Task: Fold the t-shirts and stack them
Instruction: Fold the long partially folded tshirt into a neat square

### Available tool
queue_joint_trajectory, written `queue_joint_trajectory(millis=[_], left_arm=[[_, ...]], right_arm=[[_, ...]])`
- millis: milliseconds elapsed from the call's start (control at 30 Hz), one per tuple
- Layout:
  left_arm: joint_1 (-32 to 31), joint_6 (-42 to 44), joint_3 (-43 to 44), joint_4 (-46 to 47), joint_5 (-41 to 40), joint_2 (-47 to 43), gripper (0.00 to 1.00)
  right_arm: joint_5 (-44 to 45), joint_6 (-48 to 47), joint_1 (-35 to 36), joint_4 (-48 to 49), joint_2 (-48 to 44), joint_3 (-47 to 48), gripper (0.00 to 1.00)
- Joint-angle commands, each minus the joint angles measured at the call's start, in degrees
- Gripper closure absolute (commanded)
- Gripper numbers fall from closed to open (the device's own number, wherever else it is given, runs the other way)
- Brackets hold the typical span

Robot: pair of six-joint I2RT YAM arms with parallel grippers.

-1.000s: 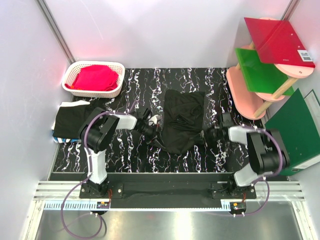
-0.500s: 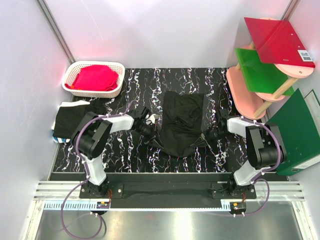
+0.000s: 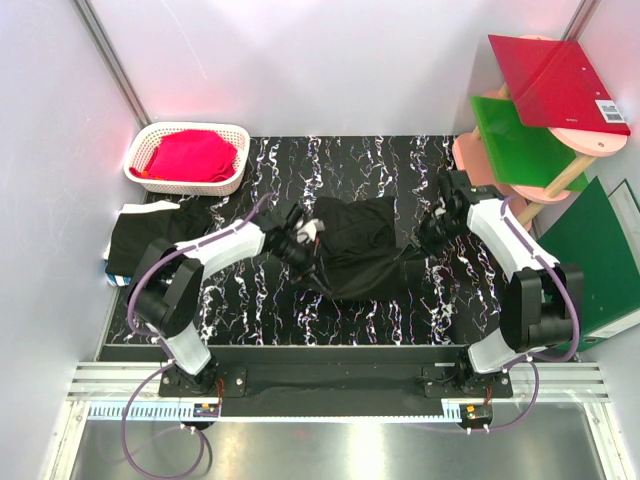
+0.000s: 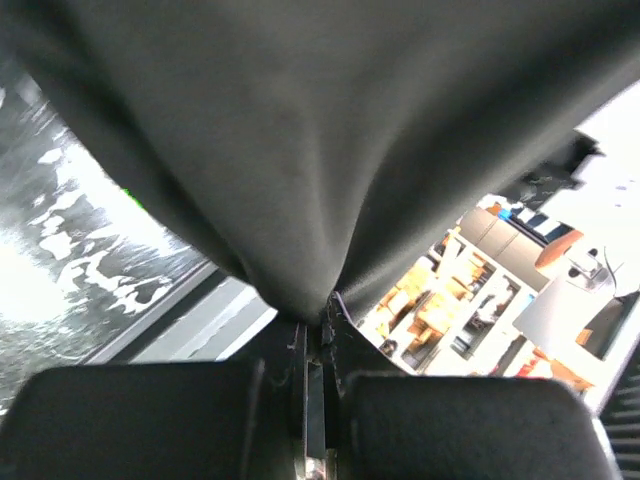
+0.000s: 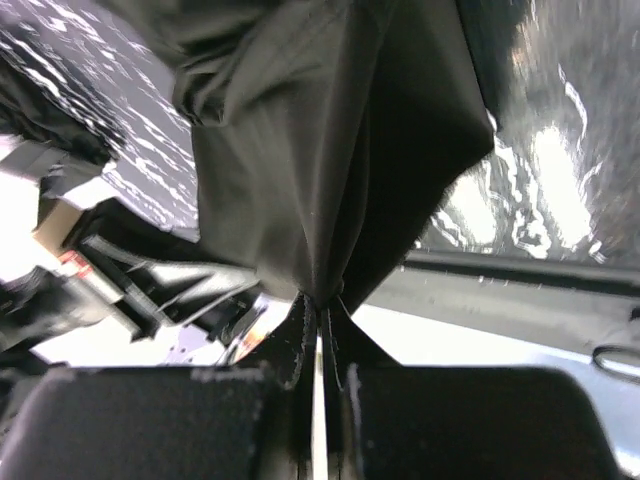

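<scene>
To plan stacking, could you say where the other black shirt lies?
Top view: the other black shirt lies at the table's left edge, in front of the white basket.

I counted black t-shirts (image 3: 360,250) (image 3: 140,238): 2 | white basket (image 3: 143,176): 1 | pink cloth (image 3: 190,155): 1 | red board (image 3: 558,82): 1 | green boards (image 3: 520,140) (image 3: 592,262): 2 | pink rack (image 3: 490,195): 1 | counter (image 3: 250,300): 1

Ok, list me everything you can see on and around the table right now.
t-shirt: one, black, mid-table, gripped at both sides.
folded shirt: one, black, left table edge.
basket: one, white, far left corner.
cloth: one, pink-red, in the basket.
shelf stand: one, pink, far right.
boards: two, red and green, on the stand.
folder: one, dark green, right edge.
table: one, black, white veins.
left gripper: shut on the t-shirt.
right gripper: shut on the t-shirt.
</scene>
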Motion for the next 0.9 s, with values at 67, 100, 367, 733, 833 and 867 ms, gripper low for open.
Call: queue_joint_trajectory(millis=[67,100,367,733,833,867], left_arm=[[1.52,0.11,15.49,-2.52,-0.84,0.77,1.0],[1.88,0.11,17.17,-2.52,-0.84,1.66,1.0],[6.8,-1.47,29.74,-2.44,0.13,12.81,1.0],[9.52,-6.04,40.38,0.72,1.1,23.1,1.0],[10.31,-7.53,44.33,1.43,1.71,25.12,1.0],[10.58,-8.23,45.22,1.43,1.8,25.57,1.0]], right_arm=[[6.57,-7.23,0.17,-3.07,4.35,7.73,1.0],[6.83,-7.85,0.17,-2.9,5.15,8.43,1.0],[7.72,-10.66,0.08,3.08,13.49,15.55,1.0],[8.6,-11.54,0.08,5.02,28.43,33.55,1.0],[7.11,-11.54,0.17,4.93,31.95,36.9,1.0],[6.32,-11.46,0.17,4.93,32.75,37.52,0.99]])
